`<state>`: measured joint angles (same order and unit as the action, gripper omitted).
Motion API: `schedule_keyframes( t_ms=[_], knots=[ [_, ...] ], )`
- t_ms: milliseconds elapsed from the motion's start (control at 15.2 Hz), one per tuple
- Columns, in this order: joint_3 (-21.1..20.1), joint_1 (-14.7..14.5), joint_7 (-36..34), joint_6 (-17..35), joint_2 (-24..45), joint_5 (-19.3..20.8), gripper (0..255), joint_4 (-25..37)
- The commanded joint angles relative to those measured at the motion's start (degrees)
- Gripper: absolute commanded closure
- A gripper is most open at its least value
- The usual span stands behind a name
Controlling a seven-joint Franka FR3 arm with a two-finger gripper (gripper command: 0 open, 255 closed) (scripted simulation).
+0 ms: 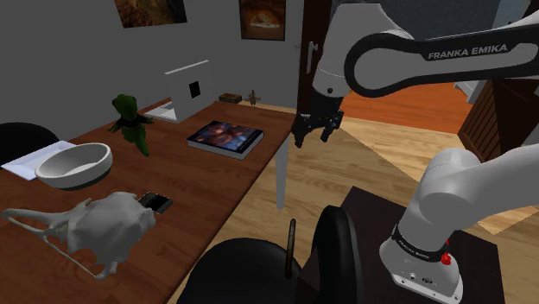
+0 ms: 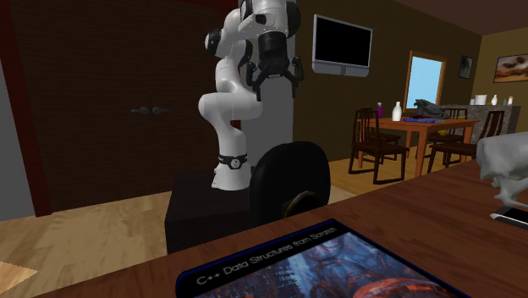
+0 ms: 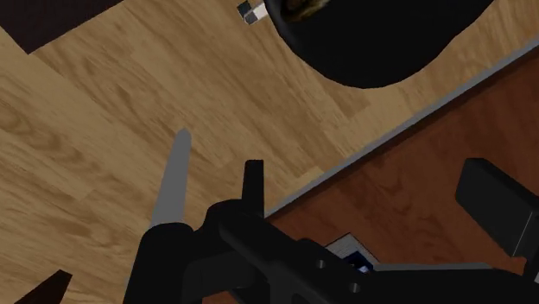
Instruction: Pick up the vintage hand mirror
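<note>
Black gripper [image 1: 312, 138] hangs above the brown wooden table's [image 1: 207, 186] edge, at the shoulder view's right. Fingers stand wide apart, holding nothing.

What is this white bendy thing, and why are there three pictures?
It is a robot arm standing on a dark box. Its black gripper, like two fingers, is open and holds nothing, near the edge of the brown table. One picture looks over the arm's shoulder, one looks at it across the table, and one comes from a camera on its hand. On the table lie a white bowl, a green dinosaur, a book and a white bony shape.
</note>
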<state>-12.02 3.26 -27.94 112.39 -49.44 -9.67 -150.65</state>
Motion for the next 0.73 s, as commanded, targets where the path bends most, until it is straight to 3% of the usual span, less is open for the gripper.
schedule_keyframes(
  t_ms=[0,660],
  knots=[
    [-2.56,0.39,-4.28,2.44,0.48,-1.24,0,-2.67],
    [-17.19,2.59,-25.77,17.83,12.31,-8.02,0,-10.63]
  ],
)
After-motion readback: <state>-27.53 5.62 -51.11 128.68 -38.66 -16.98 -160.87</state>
